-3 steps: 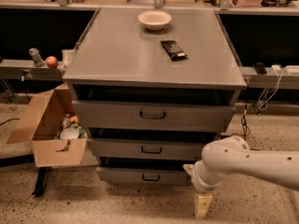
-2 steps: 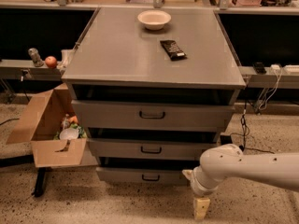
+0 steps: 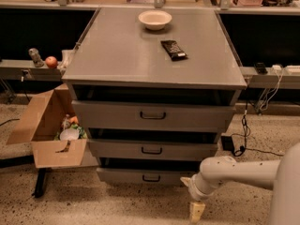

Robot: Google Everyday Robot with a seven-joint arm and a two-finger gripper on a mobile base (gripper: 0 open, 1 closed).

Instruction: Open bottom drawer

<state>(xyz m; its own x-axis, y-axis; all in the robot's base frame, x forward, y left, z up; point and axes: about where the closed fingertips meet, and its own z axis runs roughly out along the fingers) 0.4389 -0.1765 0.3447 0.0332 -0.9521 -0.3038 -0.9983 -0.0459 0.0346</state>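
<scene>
Drifting left and lower over the past second, the arm (image 3: 234, 172) is bringing the gripper (image 3: 196, 211) down low, below the counter's (image 3: 117, 64) front right corner. The gripper is fully open. It is hanging apart from the bottom drawer (image 3: 122, 176), which is sitting lowest of three under the counter's front edge, with its handle (image 3: 151, 178) roughly below that edge's middle. The gripper is sitting right of this handle and lower than it, so I am judging the reach to be the step in hand (no handle is being touched). Doing it well is calling for rising slightly, sliding left and meeting the loop squarely, not the middle drawer's (image 3: 117, 149) handle above. Then comes closing around it and pulling straight out from the front edge, level, so the drawer is not binding.
</scene>
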